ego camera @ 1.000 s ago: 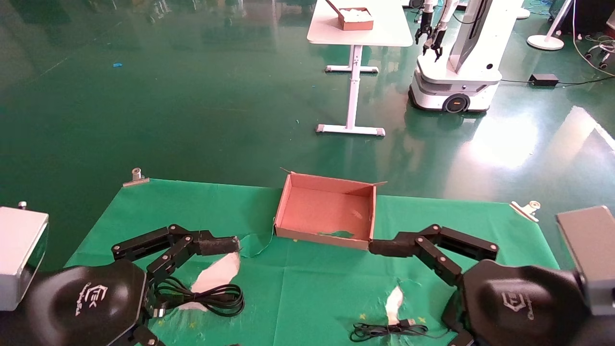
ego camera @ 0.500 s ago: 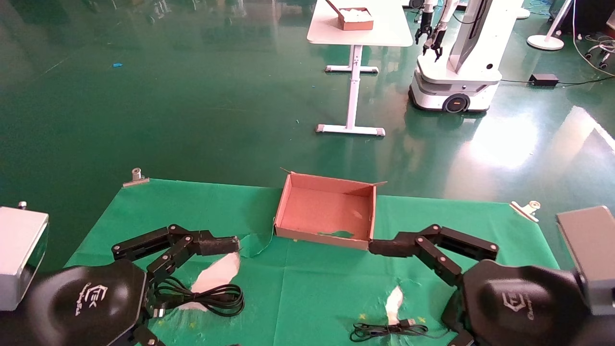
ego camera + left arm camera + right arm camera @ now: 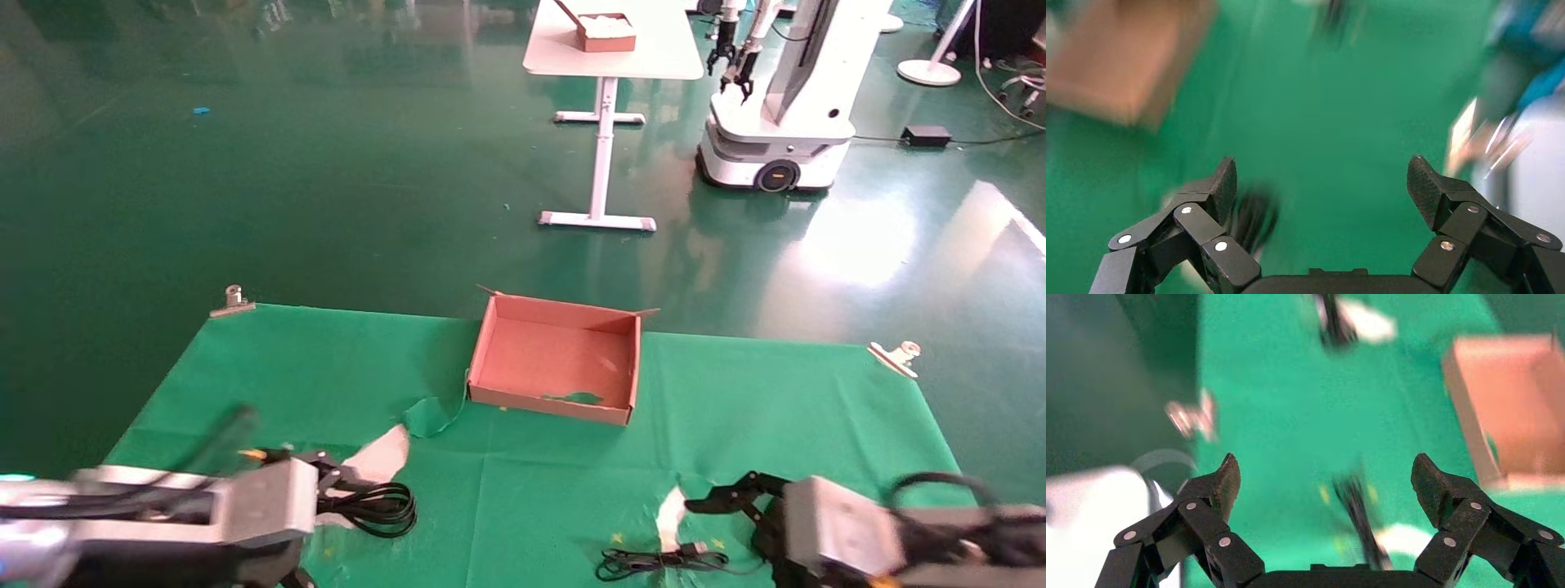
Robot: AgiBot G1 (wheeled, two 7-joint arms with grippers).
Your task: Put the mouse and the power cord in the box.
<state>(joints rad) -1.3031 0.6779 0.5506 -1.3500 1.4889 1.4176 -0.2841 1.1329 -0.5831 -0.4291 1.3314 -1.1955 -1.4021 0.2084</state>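
My surface is covered in green cloth, torn in places with white showing through. The box sits at about 12 o'clock from centre, open side up, nothing inside that I can see. A clip holds the cloth's corner at 10 o'clock, another clip at 2 o'clock.

My left pincer is low at 8 o'clock, fingers spread wide in its wrist view, nothing between them. My right pincer is low at 4 o'clock, also spread wide and holding nothing.

The power cord lies coiled at 7 o'clock, just beside the left arm's camera housing, on a white patch. A thin black cable with a USB plug lies at 5 o'clock, just beside the right arm. I can't see the mouse body itself.

No readable labels or writing anywhere; wrist views too blurred to read anything.
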